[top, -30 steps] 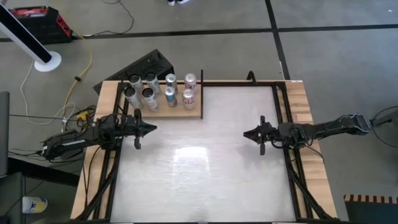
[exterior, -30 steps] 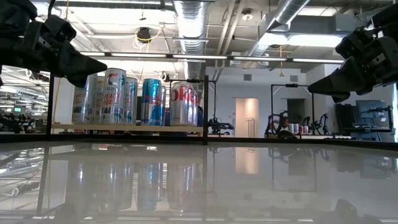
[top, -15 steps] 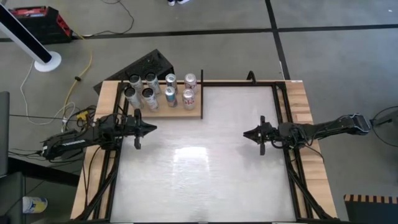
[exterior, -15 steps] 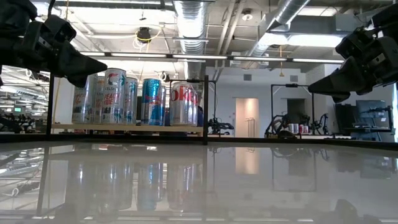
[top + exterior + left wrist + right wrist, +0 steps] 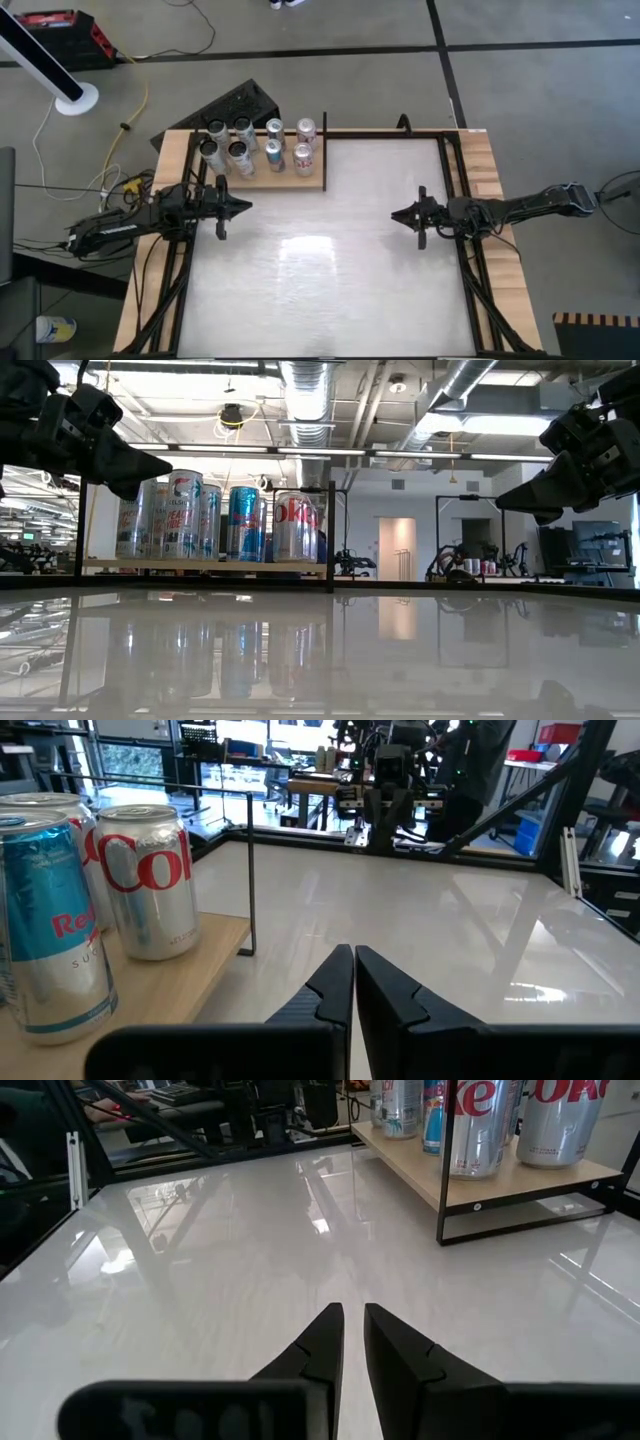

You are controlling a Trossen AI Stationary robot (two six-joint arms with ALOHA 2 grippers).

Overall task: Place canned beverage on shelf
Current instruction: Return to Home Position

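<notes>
The shelf (image 5: 312, 180), a light wood board edged by black bars, stands at the table's far left corner. Several beverage cans (image 5: 258, 146) stand upright on it on their bases, also seen in the low view as cans (image 5: 215, 515). My left gripper (image 5: 248, 207) hovers level just near of the shelf, shut and empty; its own view shows a Coke can (image 5: 148, 880) close by. My right gripper (image 5: 393, 214) hovers over the table's right half, pointing toward the left, with a narrow gap between its fingertips (image 5: 353, 1310) and nothing in it.
The glossy white tabletop (image 5: 320, 270) spreads between the two grippers. Black frame bars (image 5: 455, 190) and wooden strips run along the table's sides. A thin black post (image 5: 250, 880) marks the shelf's corner. A black case (image 5: 235, 103) lies on the floor behind the table.
</notes>
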